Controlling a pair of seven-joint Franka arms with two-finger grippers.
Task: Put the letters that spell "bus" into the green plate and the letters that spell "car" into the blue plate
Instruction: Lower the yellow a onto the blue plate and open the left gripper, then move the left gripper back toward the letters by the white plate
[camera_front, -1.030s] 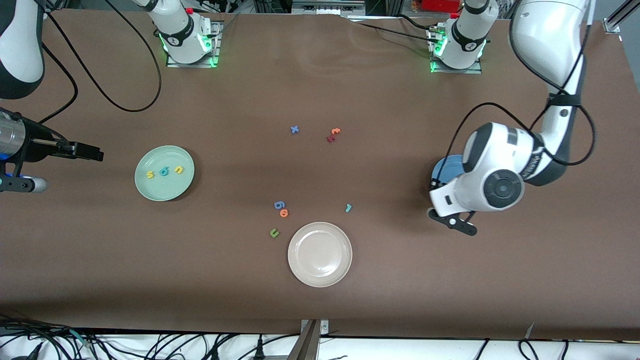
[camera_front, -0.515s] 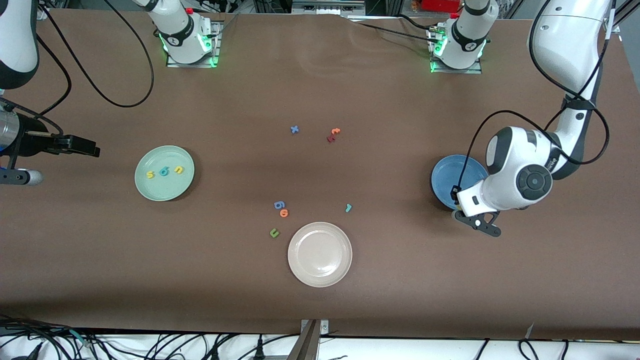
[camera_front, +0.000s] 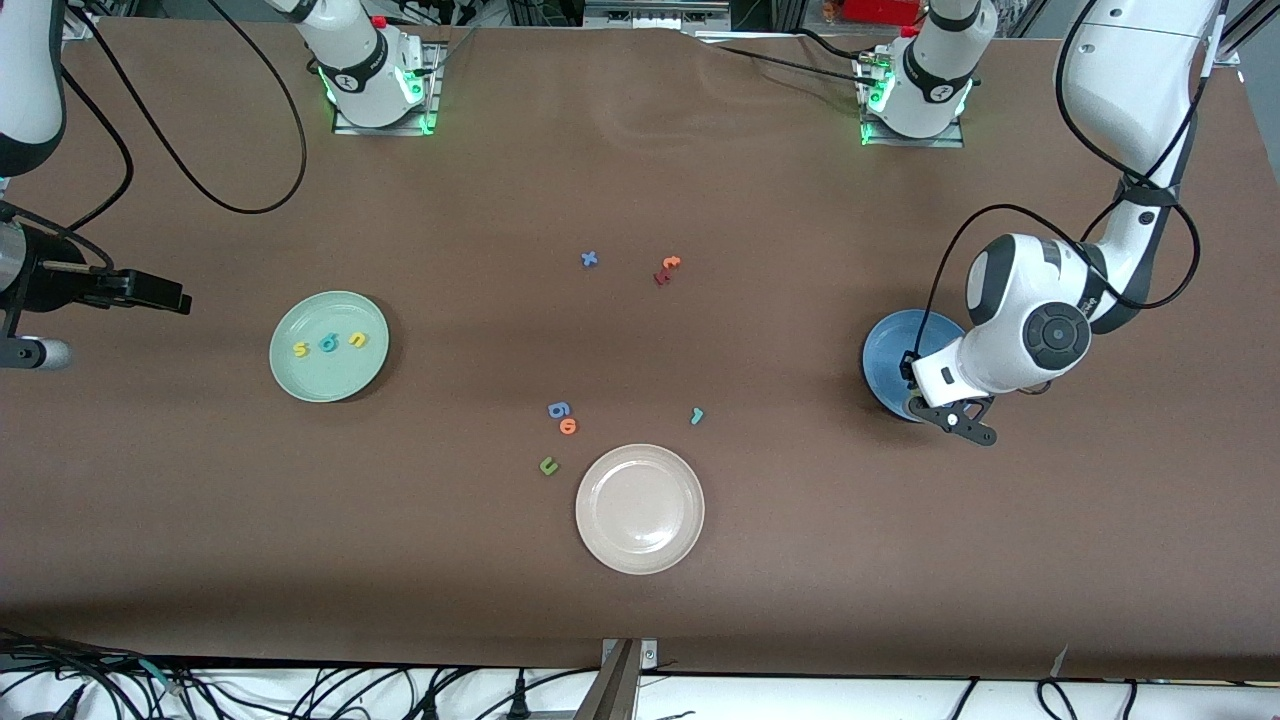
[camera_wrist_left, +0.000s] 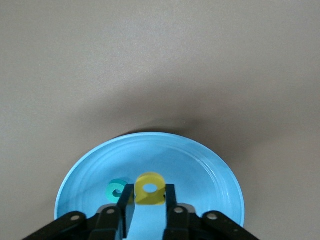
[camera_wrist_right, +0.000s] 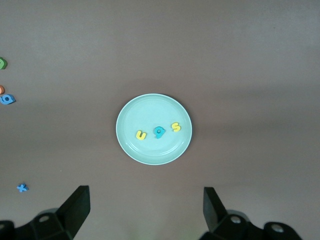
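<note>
My left gripper (camera_wrist_left: 150, 194) hangs over the blue plate (camera_wrist_left: 200, 165), opening to let go of the yellow a (camera_wrist_left: 150, 189). A teal c (camera_wrist_left: 117, 189) lies in that plate just beside the fingers. In the front view the left gripper (camera_front: 925, 400) covers the near rim of the blue plate (camera_front: 888, 345). The teal r (camera_front: 697, 415) lies on the table near the middle. The green plate (camera_front: 320, 380) holds the yellow s (camera_front: 299, 350), teal b (camera_front: 327, 344) and yellow u (camera_front: 357, 340). My right gripper (camera_wrist_right: 146, 200) is open and empty, up beside the green plate (camera_wrist_right: 150, 150) at the right arm's end of the table.
A beige plate (camera_front: 640, 508) sits near the front camera. A blue 6 (camera_front: 558, 409), orange o (camera_front: 568, 426) and green u (camera_front: 548, 465) lie beside it. A blue x (camera_front: 589, 259) and an orange and dark red pair (camera_front: 667, 268) lie mid-table.
The left arm swung toward its end of the table and then settled over the blue plate with the yellow a. The right gripper drew back slightly toward the table's edge.
</note>
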